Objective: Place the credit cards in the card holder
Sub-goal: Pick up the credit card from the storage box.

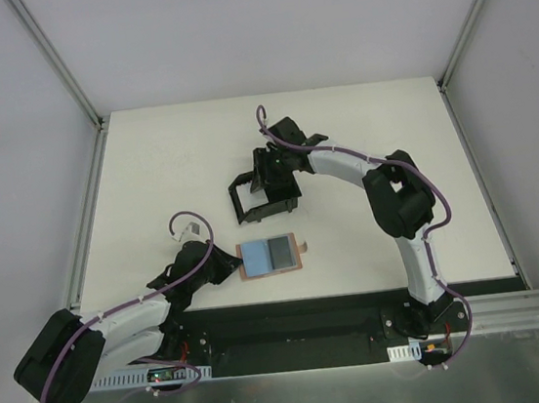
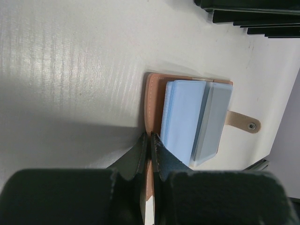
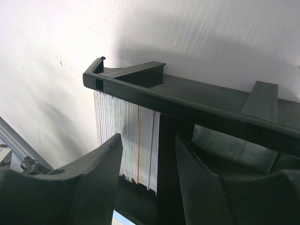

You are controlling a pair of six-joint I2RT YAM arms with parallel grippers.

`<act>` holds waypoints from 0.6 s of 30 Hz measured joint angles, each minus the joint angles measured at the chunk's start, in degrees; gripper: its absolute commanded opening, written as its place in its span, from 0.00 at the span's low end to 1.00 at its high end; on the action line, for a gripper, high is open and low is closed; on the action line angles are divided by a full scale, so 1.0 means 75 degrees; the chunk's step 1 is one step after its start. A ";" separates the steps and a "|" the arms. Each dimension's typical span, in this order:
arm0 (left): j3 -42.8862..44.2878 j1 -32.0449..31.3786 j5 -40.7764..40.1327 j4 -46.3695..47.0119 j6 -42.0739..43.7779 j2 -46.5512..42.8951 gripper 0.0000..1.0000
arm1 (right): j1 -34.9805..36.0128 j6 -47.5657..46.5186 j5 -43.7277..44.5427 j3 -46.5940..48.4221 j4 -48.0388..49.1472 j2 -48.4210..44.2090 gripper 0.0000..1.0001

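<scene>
The tan leather card holder (image 1: 247, 273) lies open on the table in front of the left arm, snap tab (image 1: 305, 248) to the right. Its light blue and pale grey sleeve pages lie open in it. In the left wrist view the card holder (image 2: 154, 93) shows its blue and grey sleeve pages. My left gripper (image 2: 151, 139) is shut on its leather edge. My right gripper (image 3: 147, 140) is open at the black box (image 3: 187, 96), its fingers either side of an upright stack of cards (image 3: 126, 131).
The black open-sided box (image 1: 250, 204) stands mid-table behind the card holder, with the right gripper (image 1: 269, 177) at it. The white table ends at metal frame rails left and right. The left gripper (image 1: 230, 265) lies low near the front edge.
</scene>
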 measured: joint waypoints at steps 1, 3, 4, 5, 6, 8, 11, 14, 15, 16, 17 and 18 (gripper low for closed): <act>0.0000 0.0000 0.0006 0.0000 0.0000 0.0006 0.00 | 0.0000 0.0000 0.0003 0.0000 -0.0003 0.0000 0.50; 0.0003 0.0000 0.0023 0.0017 0.0003 0.0023 0.00 | -0.0006 0.0000 0.0006 0.0000 0.0000 0.0000 0.49; 0.0003 0.0000 0.0023 0.0023 0.0003 0.0026 0.00 | -0.0009 -0.0003 0.0006 0.0000 0.0000 0.0000 0.48; 0.0006 0.0000 0.0023 0.0023 0.0006 0.0026 0.00 | -0.0009 0.0000 0.0009 0.0000 0.0000 0.0000 0.47; 0.0009 0.0000 0.0026 0.0023 0.0006 0.0032 0.00 | -0.0009 0.0000 0.0009 0.0000 0.0000 0.0000 0.47; 0.0015 0.0000 0.0029 0.0023 0.0009 0.0041 0.00 | -0.0009 -0.0003 0.0015 0.0000 0.0003 0.0000 0.44; 0.0029 0.0000 0.0032 0.0029 0.0009 0.0073 0.00 | -0.0009 -0.0003 0.0035 0.0000 0.0003 0.0000 0.41; 0.0035 0.0000 0.0035 0.0035 0.0009 0.0082 0.00 | -0.0009 -0.0003 0.0038 0.0000 0.0006 -0.0003 0.37; 0.0035 0.0000 0.0035 0.0035 0.0009 0.0082 0.00 | -0.0009 -0.0003 0.0038 0.0000 0.0006 -0.0006 0.35; 0.0038 0.0000 0.0032 0.0035 0.0009 0.0085 0.00 | -0.0009 -0.0003 0.0038 -0.0003 0.0006 -0.0012 0.33; 0.0041 -0.0003 0.0035 0.0035 0.0009 0.0090 0.00 | -0.0009 -0.0006 0.0041 -0.0003 0.0006 -0.0017 0.32; 0.0041 -0.0003 0.0035 0.0038 0.0009 0.0102 0.00 | -0.0009 -0.0006 0.0038 -0.0003 0.0006 -0.0032 0.31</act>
